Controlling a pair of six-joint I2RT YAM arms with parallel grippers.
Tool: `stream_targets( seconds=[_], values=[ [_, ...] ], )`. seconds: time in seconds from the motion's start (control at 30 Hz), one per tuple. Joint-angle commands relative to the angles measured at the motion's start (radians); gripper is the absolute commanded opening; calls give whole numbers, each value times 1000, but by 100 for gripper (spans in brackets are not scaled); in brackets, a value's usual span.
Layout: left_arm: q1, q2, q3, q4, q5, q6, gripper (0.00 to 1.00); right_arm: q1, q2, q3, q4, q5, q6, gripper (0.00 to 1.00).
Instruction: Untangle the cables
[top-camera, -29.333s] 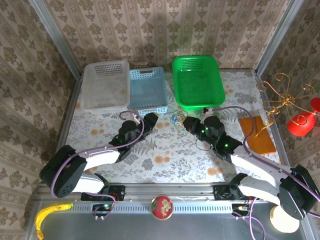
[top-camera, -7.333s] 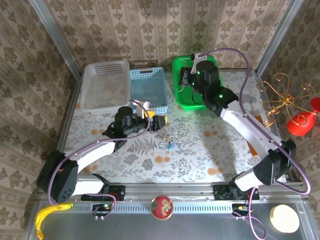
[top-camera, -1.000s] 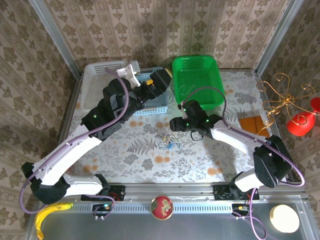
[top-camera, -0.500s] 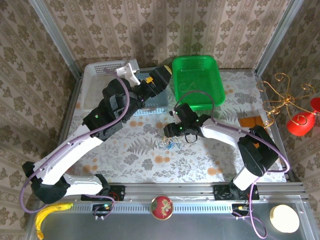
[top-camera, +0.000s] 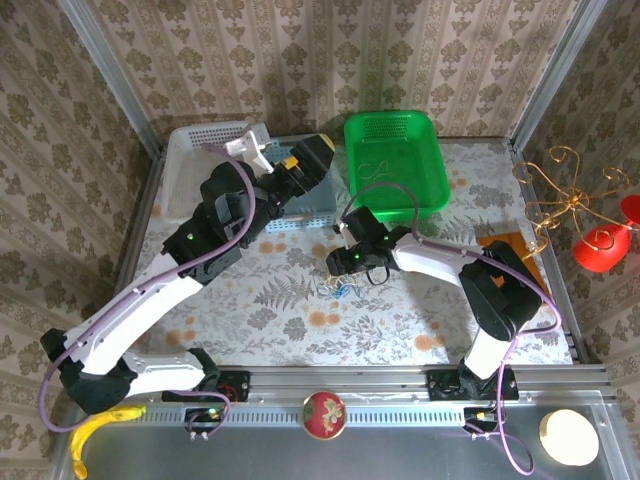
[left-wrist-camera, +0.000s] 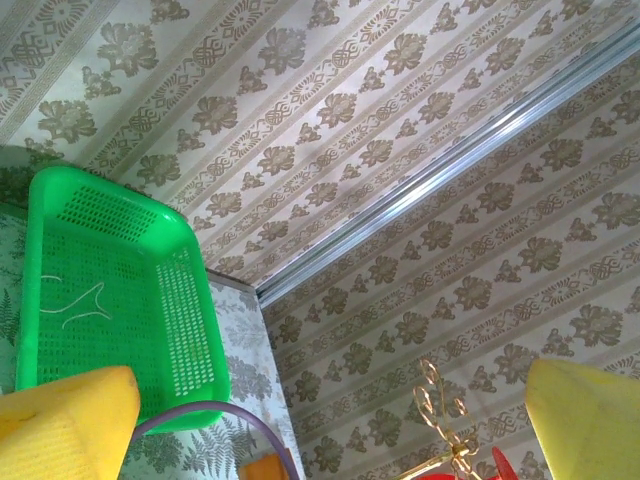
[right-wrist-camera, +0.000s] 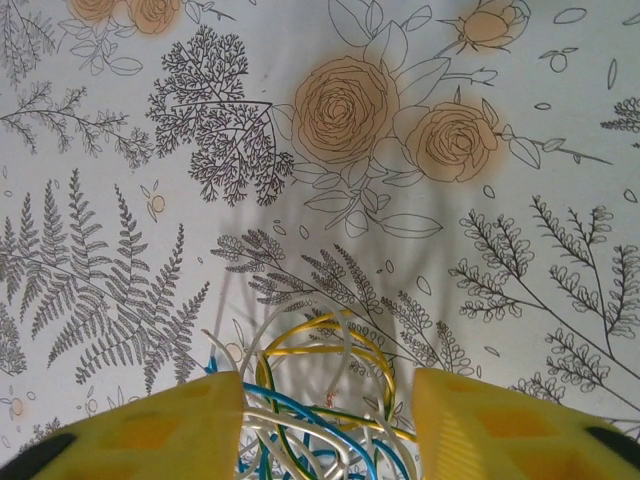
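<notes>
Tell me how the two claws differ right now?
The left claw hangs high above the table, while the right claw sits low over it. The right claw straddles the tangled cables; the left claw has nothing in it. Both are open and yellow-tipped.

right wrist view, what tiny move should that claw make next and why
Probably lower a touch and close on the yellow loop. The right claw is open, its fingers straddling the cables, which lie bunched on the tablecloth with yellow, white and blue strands crossing; nothing is gripped yet.
</notes>
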Motion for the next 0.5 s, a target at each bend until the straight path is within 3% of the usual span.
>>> stream_targets(
  seconds=[0.0,0.33,0.47],
  values=[
    [0,-9,24,10,21,6,100,2,16,28,-19,-26,-14,41],
    [41,-35,-61,81,78,14,100,-5,-29,15,-24,-44,-12,0],
    [65,-67,-106,15,52,36,100,-4,-81,-9,-23,-42,-3,0]
  ],
)
